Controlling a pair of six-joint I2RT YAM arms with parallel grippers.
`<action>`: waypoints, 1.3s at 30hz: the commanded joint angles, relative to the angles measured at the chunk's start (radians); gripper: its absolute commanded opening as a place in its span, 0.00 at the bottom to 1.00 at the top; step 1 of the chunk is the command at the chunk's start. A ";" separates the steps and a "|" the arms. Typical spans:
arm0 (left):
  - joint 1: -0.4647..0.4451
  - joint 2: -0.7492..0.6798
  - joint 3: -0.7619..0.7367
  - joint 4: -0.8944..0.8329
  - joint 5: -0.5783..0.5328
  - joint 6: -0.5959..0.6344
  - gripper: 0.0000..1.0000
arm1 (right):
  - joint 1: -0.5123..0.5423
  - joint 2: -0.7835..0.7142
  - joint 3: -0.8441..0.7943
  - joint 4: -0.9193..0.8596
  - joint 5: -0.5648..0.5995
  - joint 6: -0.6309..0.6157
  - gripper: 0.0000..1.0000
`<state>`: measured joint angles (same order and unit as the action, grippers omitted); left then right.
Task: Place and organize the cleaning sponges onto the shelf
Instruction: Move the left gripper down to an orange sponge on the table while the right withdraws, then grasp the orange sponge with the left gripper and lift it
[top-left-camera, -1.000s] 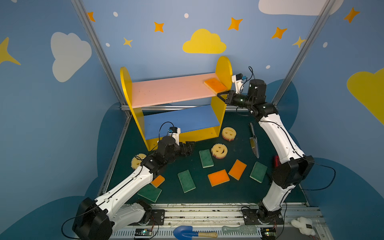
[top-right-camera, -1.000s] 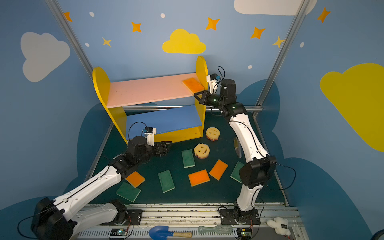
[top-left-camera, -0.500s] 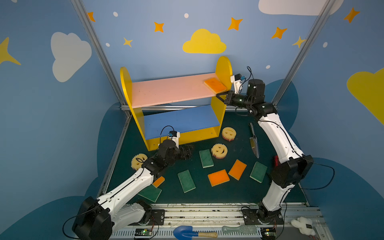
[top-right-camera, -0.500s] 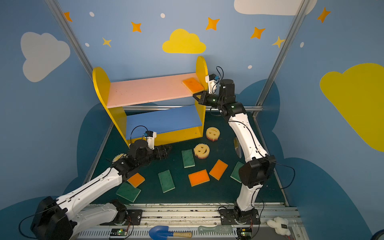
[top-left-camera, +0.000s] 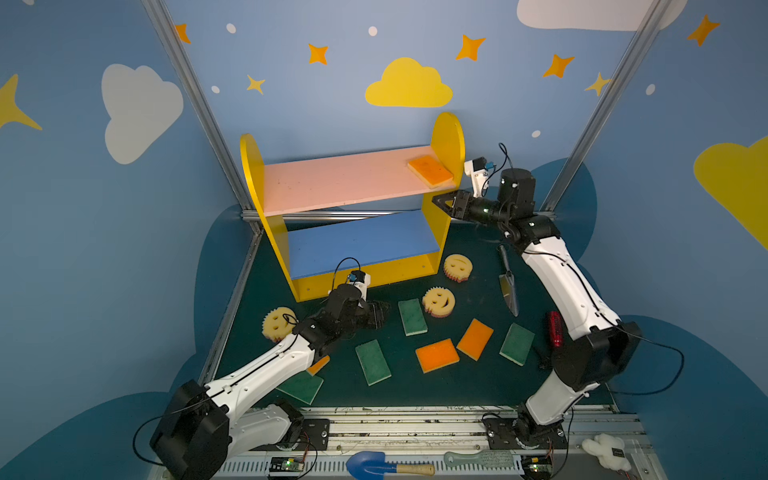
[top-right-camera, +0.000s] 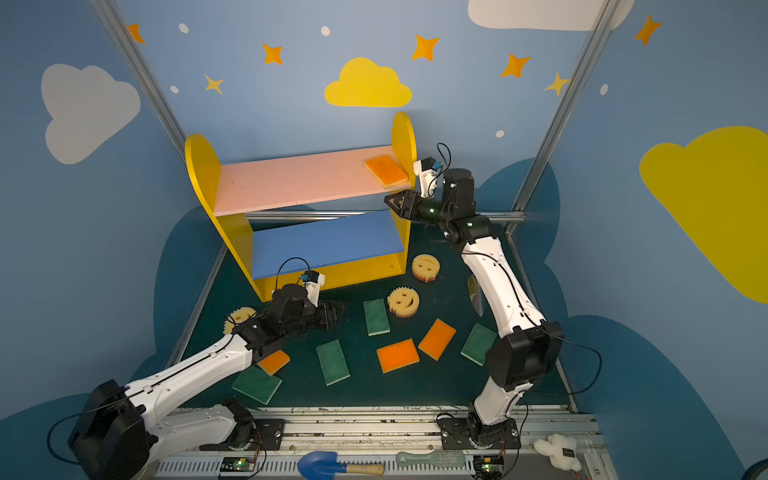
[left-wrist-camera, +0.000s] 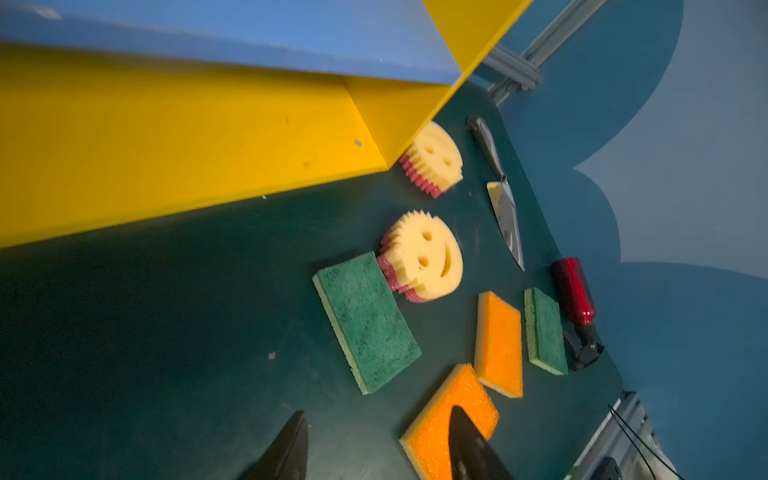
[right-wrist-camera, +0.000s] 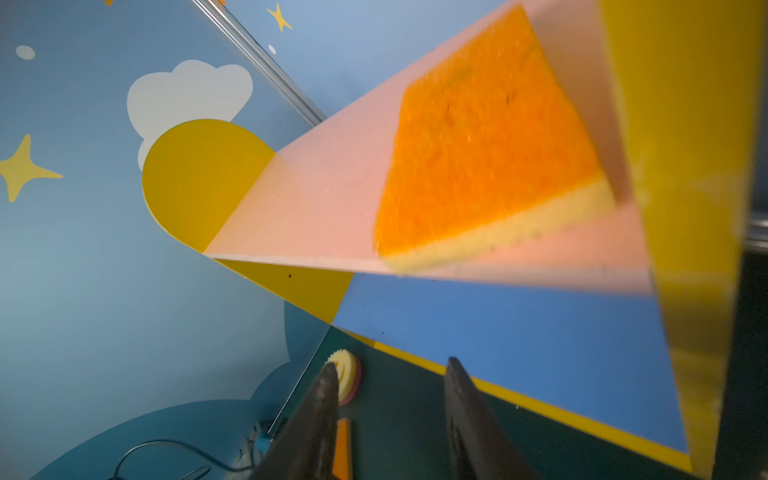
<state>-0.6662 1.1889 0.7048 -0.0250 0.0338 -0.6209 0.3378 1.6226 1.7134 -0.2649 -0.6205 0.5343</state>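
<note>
shelf (top-left-camera: 448, 137): one orange pad (top-left-camera: 430, 171) flat on its pink board (top-left-camera: 332, 187), hard against the right side panel; blue board (top-left-camera: 361, 245) holds nothing. Rest lie on the surface (top-left-camera: 415, 395) in front of the shelf: three more orange pads (top-left-camera: 437, 355), four green pads (top-left-camera: 372, 362), three smileys (top-left-camera: 438, 301), one smiley just beside the shelf's right foot. right pincer (top-left-camera: 442, 203) sits at the pink board's right front corner, jaws apart, empty. left pincer (top-left-camera: 380, 314) low in front of the shelf base, jaws apart, empty, nosed toward the nearest green pad (top-left-camera: 412, 317). My read: foam, light, squashy, scrubby top so little slip; pinch across the short width, mid-length, gentle squeeze; smileys across the disc.
</note>
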 joint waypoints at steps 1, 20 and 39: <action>-0.073 0.058 -0.008 0.024 -0.008 -0.031 0.53 | 0.005 -0.125 -0.169 0.134 -0.017 0.038 0.50; -0.334 0.429 0.005 0.183 -0.062 -0.234 0.61 | -0.071 -0.438 -0.736 0.148 0.040 0.041 0.56; -0.354 0.580 0.061 0.254 -0.063 -0.294 0.24 | -0.116 -0.530 -0.833 0.121 0.052 0.032 0.58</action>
<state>-1.0176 1.7393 0.7574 0.2611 -0.0311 -0.9184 0.2291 1.1011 0.8799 -0.1539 -0.5682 0.5755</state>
